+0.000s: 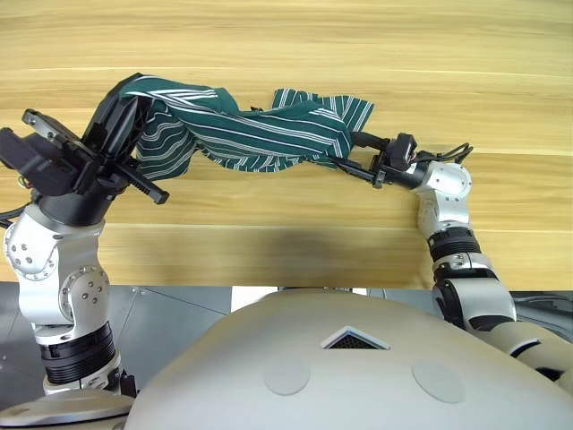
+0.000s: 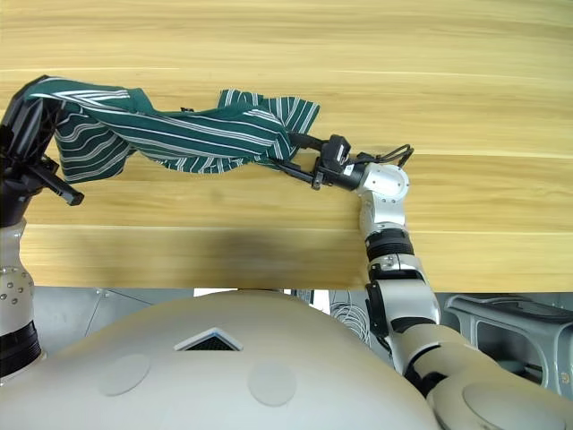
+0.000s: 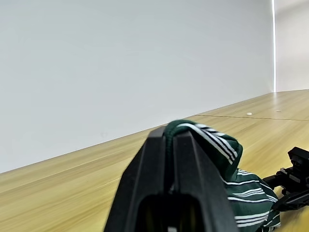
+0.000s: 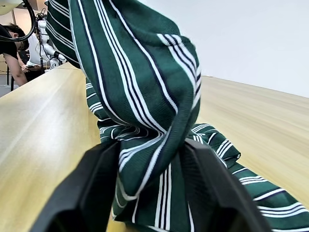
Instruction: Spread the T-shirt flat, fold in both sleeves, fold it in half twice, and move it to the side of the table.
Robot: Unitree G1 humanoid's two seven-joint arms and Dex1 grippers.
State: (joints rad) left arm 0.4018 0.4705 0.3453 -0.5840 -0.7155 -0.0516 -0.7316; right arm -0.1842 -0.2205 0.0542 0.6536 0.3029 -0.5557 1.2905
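- Head camera, both eyes: a green T-shirt (image 1: 255,139) with white stripes is pulled out into a twisted rope across the pale wooden bench (image 1: 286,45), strung between the two arms. The left pincer (image 1: 125,112) has the shirt's left end, with cloth bunched and draped over its black tips. The right pincer (image 1: 349,150) is closing on the other end, where the striped hem fans out just above it. From here I cannot tell whether the sagging middle touches the bench.
- Left wrist view: the left pincer's two black fingers (image 3: 145,183) stand almost pressed together, with only a thin slot between them. A fold of green cloth is pinched in that slot and bulges over the tips. More of the shirt drops away beyond them towards the bench, and the right pincer's black tips are at the far end of it.
- Right wrist view: the right pincer's fingers (image 4: 91,188) are spread somewhat, one on each side of a thick roll of striped cloth that fills the gap between them, and they are closing on it. The roll rises steeply from the fingers, and another stretch of the shirt trails low over the bench behind it.
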